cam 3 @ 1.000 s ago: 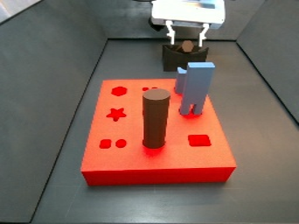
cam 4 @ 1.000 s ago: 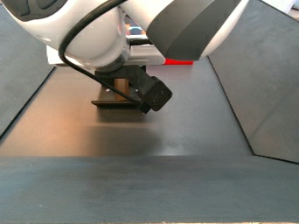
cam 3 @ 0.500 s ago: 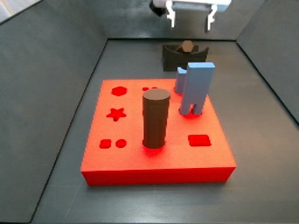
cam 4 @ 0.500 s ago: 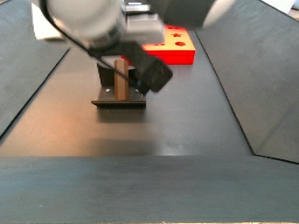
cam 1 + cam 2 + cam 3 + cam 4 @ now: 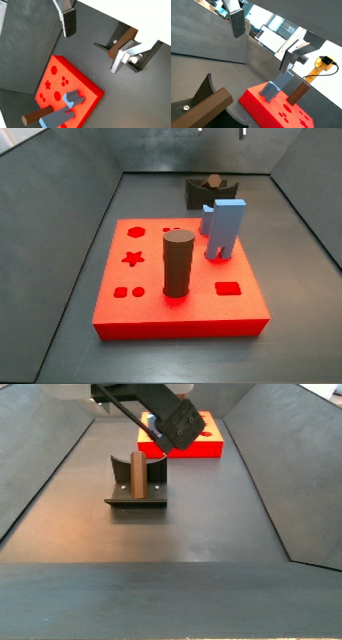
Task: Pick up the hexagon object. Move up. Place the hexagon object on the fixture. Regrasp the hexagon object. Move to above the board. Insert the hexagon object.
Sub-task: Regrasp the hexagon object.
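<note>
The hexagon object is a slim dark-brown rod leaning on the fixture, with nothing gripping it. In a side view the rod's end shows on top of the fixture, behind the board. My gripper is open and empty, high above the fixture. In both wrist views the rod lies beyond the fingers, not between them. In a side view only the arm's dark wrist part shows, above and behind the fixture.
On the red board stand a thick dark-brown round peg and a light-blue block. Star, hexagon and round holes show on its left half. Dark bin walls slope up on both sides.
My gripper has risen straight up from the fixture and nearly left the side view. The hexagon object stays behind on the fixture.
</note>
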{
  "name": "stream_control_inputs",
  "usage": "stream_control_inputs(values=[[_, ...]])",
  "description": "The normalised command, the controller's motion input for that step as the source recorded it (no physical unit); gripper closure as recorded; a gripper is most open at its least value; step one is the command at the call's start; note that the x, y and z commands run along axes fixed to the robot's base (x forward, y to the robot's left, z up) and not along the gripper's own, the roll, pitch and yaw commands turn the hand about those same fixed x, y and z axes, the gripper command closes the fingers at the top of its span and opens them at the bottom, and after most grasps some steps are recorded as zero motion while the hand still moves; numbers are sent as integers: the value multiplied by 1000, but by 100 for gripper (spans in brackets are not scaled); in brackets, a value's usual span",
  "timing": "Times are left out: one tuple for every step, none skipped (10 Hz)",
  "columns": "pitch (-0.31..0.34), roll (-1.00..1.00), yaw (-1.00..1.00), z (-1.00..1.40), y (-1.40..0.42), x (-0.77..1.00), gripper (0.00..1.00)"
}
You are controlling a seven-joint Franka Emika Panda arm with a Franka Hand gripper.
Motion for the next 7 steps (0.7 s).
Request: stream_control_inputs(values=[[36, 1000, 8, 435, -609, -80, 0], [30, 1000, 8, 363, -526, -86, 0], [18, 1000, 8, 142, -320, -96, 0], [15, 1000, 8, 72, -162, -70, 0], [17, 1000, 8, 46, -67, -30, 0], [17, 1000, 8, 27, -57, -18, 0], [14, 1000, 8, 11, -43, -12, 0]])
